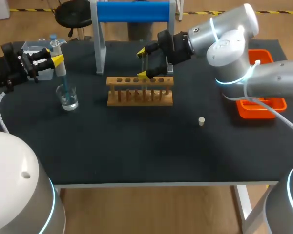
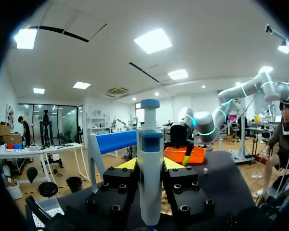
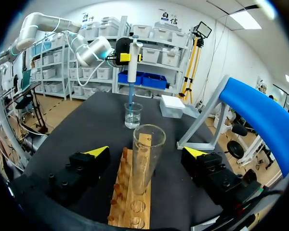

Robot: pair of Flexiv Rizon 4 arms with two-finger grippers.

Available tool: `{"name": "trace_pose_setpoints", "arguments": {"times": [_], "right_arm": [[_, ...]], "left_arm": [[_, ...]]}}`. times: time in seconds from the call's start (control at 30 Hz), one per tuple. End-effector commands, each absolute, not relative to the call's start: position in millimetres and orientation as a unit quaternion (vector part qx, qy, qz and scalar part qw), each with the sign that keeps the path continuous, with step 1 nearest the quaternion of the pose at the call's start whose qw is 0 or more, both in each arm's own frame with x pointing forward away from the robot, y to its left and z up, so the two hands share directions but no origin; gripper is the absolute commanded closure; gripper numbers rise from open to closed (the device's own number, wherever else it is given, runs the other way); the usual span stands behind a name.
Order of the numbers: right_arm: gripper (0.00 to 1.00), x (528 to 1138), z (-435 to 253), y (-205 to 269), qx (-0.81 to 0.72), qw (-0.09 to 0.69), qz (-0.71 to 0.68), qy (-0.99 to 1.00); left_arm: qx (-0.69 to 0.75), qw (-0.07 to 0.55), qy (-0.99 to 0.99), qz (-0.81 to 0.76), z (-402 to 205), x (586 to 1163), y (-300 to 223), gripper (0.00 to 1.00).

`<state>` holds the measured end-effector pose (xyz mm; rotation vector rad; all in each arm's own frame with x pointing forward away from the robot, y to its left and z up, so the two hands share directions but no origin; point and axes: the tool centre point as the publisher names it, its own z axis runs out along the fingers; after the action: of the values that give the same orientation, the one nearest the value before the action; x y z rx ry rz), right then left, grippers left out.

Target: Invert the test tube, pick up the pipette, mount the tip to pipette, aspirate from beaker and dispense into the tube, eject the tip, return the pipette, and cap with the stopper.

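My left gripper [image 1: 54, 59] is shut on the white and blue pipette [image 1: 60, 66], which it holds upright at the far left. The blue tip on the pipette dips into the glass beaker [image 1: 68, 97]. In the left wrist view the pipette [image 2: 150, 178] stands clamped between the fingers. A clear test tube [image 3: 147, 156] stands mouth up in the wooden rack [image 1: 140, 90]. My right gripper [image 1: 143, 63] is open around the tube, with its fingers [image 3: 94, 155] well clear on both sides. The small pale stopper [image 1: 201, 121] lies on the mat, right of the rack.
A blue pipette stand [image 1: 132, 12] rises behind the rack. The clear tip box [image 1: 39, 51] sits behind my left gripper. An orange tray [image 1: 261, 105] lies at the right edge, partly under my right arm. The black mat's [image 1: 136, 146] front edge is near.
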<state>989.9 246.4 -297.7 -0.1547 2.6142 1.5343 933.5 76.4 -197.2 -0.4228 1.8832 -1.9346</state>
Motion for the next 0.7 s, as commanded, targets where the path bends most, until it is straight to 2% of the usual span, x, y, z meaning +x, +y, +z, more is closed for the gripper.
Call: {"name": "trace_pose_setpoints", "arguments": {"times": [0.03,0.7], "right_arm": [[0.00,989.2,-296.6,245.3,-0.051,0.053,0.504,0.861],[0.00,989.2,-296.6,245.3,-0.051,0.053,0.504,0.861]], "left_arm": [[-0.150,0.201,0.674,-0.694,-197.0,933.6,77.9,1.00],[-0.149,0.204,0.676,-0.692,-193.7,933.0,77.6,1.00]]}}
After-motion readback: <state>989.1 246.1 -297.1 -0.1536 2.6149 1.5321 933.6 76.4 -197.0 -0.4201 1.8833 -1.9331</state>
